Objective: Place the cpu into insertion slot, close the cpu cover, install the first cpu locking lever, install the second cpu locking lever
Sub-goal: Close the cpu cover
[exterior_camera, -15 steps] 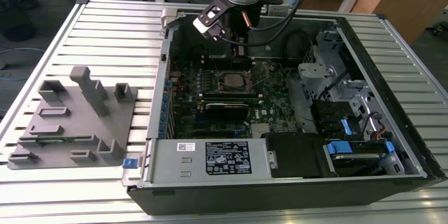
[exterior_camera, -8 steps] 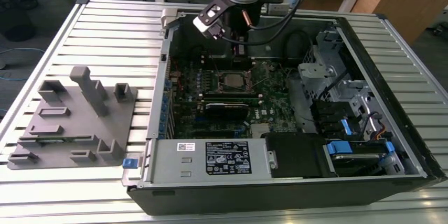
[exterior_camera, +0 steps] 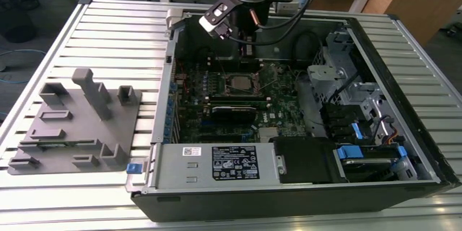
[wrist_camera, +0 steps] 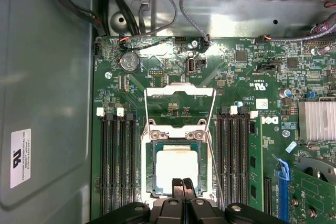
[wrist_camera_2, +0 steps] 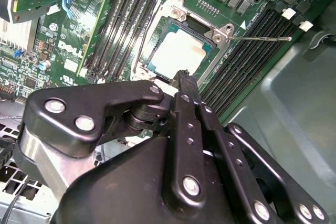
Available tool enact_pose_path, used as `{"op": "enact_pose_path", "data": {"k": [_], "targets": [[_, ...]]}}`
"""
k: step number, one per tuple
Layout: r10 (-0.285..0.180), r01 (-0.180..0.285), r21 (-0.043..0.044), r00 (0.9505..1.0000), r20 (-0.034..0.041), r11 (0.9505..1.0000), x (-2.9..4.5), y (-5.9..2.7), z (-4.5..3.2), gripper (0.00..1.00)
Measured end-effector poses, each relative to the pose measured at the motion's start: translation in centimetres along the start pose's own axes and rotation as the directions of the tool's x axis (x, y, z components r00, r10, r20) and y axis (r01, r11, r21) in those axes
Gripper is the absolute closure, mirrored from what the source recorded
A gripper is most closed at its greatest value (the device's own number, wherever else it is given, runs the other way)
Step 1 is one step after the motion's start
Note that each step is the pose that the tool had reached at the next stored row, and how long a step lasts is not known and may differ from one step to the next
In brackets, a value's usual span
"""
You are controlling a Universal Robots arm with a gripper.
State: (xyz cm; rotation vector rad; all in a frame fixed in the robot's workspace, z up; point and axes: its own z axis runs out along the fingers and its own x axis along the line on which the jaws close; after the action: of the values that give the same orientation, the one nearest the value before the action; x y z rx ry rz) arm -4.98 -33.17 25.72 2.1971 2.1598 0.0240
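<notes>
The cpu (wrist_camera: 176,167), a pale silver square, lies flat in the insertion slot (wrist_camera: 148,169) on the green board, and both wrist views show it (wrist_camera_2: 181,53). The cpu cover (wrist_camera: 179,92), a thin silvery frame, stands open and is swung back away from the slot. One thin wire locking lever (wrist_camera_2: 262,39) sticks out sideways from the socket corner, unlatched. My gripper (wrist_camera: 182,184) hovers just above the near edge of the cpu, its black fingers shut together with nothing between them. In the exterior view the gripper (exterior_camera: 248,47) hangs inside the case, above the socket (exterior_camera: 241,83).
Long black memory slots (wrist_camera: 115,166) flank the socket on both sides. A finned heatsink (wrist_camera: 316,120) and a blue latch (wrist_camera: 283,169) lie to one side. Case walls, cables (exterior_camera: 310,41) and the power supply (exterior_camera: 216,162) surround the board. A grey fixture rack (exterior_camera: 72,123) stands on the exterior view's left.
</notes>
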Motion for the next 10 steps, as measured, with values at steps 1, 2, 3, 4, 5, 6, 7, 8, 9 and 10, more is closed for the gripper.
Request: {"op": "enact_pose_path", "data": {"k": [1,2,3,4,5,6,7,8,9,10], "targets": [[0.0,0.0,0.0,1.0,0.0,1.0,0.0,0.0,-0.02,0.89],[0.0,0.0,0.0,1.0,0.0,1.0,0.0,0.0,-0.02,0.89],[0.0,0.0,0.0,1.0,0.0,1.0,0.0,0.0,-0.02,0.89],[0.0,0.0,0.0,1.0,0.0,1.0,0.0,0.0,-0.03,0.89],[0.0,0.0,0.0001,1.0,0.0002,1.0,0.0,0.0,-0.06,0.89],[0.0,0.0,0.0001,1.0,0.0002,1.0,0.0,0.0,-0.07,0.89],[0.0,0.0,0.0001,1.0,0.0002,1.0,0.0,0.01,-0.1,0.89],[0.0,0.0,0.0,1.0,0.0001,1.0,0.0,0.01,-0.12,0.89],[0.0,0.0,0.0001,1.0,0.0002,1.0,-0.01,0.01,-0.16,0.89],[0.0,0.0,0.0,1.0,0.0,1.0,-0.01,0.01,-0.19,0.89]]}}
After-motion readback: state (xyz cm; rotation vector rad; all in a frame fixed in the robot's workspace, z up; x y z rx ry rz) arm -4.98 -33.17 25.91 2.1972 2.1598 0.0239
